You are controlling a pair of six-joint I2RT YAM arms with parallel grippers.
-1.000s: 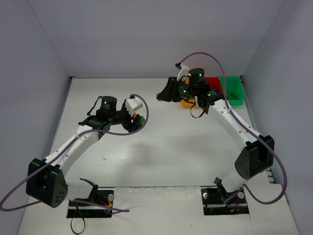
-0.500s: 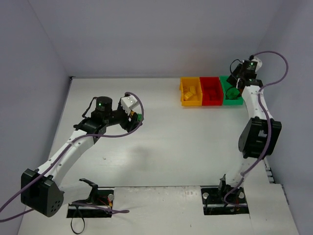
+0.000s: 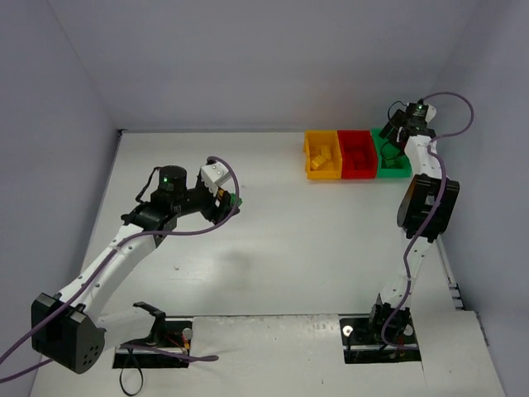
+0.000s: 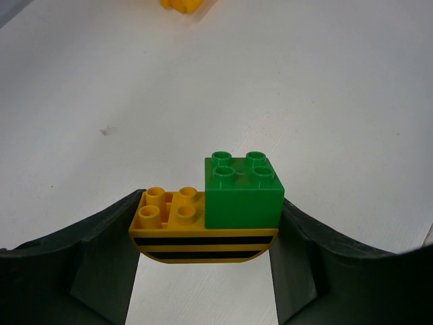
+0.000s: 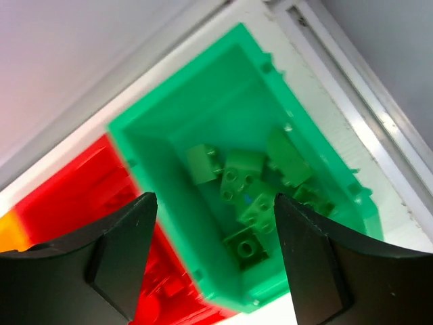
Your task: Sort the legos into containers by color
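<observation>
- One big white table (image 3: 273, 248) holds it all. Three bins sit in a row near its far right corner: the yellow-orange bin (image 3: 311, 161), the red bin (image 3: 358, 174) and the green bin (image 5: 203, 95).
- Your right gripper (image 5: 213, 257) hangs over the green bin. Its fingers are spread wide with nothing between them, so I think its drop there is done.
- Your left gripper (image 4: 206, 271) is over the left middle of the table, well apart from the bins. Its fingers pinch a two-brick stack from both sides.
- A heap of green legos (image 5: 247, 189) lies inside the green bin.
- In the stack, the yellow brick (image 4: 169, 223) with black stripes is on the bottom. The green brick (image 4: 242, 189) sits on its right half.
- This step looks like pulling a mixed stack apart. Next, bring your right gripper over to grab the green brick and pull it off while the left one holds the yellow brick. Then each brick goes to its own bin.
- Take care: the yellow brick has a round bottom and may slip.
</observation>
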